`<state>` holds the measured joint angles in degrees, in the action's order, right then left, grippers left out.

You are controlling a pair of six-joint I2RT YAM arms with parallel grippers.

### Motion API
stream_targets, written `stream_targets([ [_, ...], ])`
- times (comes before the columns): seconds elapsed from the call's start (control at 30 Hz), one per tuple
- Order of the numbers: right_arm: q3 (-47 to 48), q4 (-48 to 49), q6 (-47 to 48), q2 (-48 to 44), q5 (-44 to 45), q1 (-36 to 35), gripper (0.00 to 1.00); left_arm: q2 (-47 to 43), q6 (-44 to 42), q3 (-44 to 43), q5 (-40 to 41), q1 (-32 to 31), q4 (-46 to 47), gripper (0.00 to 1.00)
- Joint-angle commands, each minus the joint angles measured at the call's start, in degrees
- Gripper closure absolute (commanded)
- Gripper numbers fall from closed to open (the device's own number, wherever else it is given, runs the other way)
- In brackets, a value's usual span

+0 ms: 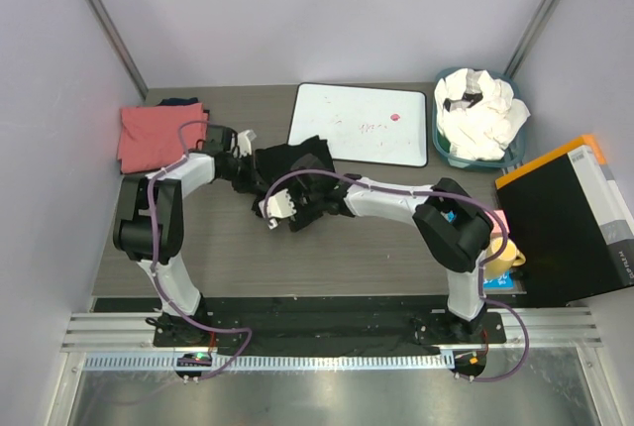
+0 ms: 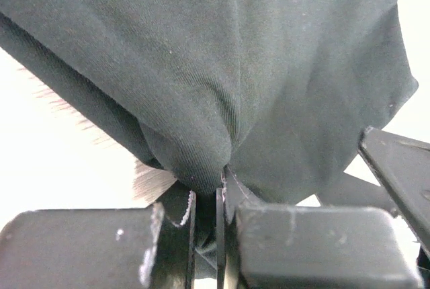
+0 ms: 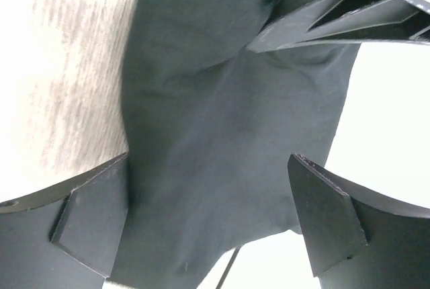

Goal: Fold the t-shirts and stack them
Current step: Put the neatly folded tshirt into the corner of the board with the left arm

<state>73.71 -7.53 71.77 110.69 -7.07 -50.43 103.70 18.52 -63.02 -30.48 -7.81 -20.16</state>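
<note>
1. Grey wood-grain table (image 1: 198, 258) under pale walls — both arms are bolted at its near edge and reach inward toward the middle.
2. At the right edge, beside the right arm, a black box (image 1: 565, 218) with an orange rim lies tilted.
3. The right gripper (image 3: 211, 215) has its jaws spread wide. The black t-shirt (image 1: 297, 173) lies between and beneath them, unpinched.
4. The left gripper (image 2: 208, 198) has its jaws closed on a fold of the black t-shirt, and the cloth fans out from the pinch.
5. The black t-shirt itself sits crumpled at mid-table between the two wrists. Its far edge reaches the near-left corner of the white board (image 1: 362, 124).
6. Farther left, a coral-pink t-shirt (image 1: 158, 134) lies folded flat, just beyond the left wrist.
7. The white board rests flat toward the back of the table.
8. In the far right corner stands a teal basket (image 1: 443, 139) — white t-shirts (image 1: 480, 114) are heaped inside it, loose and unfolded.
</note>
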Motion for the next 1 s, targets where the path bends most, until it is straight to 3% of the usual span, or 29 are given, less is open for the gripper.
stream_targets([
  [0.0,1.08,-3.98,-6.36,-7.23,-3.03,1.12,0.00,-2.89,-6.82,-7.98,4.02,0.08,-11.37,1.00],
  [0.27,4.43,-14.87,-13.41,-12.25,-4.09,6.31,0.00,-1.84,-11.66,-22.99,9.82,0.34,-19.38,1.00],
  [0.63,0.99,-17.34,-11.74,-18.67,-2.16,9.65,0.00,10.54,-21.86,-47.68,17.21,3.94,-30.01,1.00],
  [0.97,0.73,-17.61,-10.77,-19.11,-0.84,10.53,0.00,17.94,-34.15,-62.65,17.22,9.92,-39.05,1.00],
])
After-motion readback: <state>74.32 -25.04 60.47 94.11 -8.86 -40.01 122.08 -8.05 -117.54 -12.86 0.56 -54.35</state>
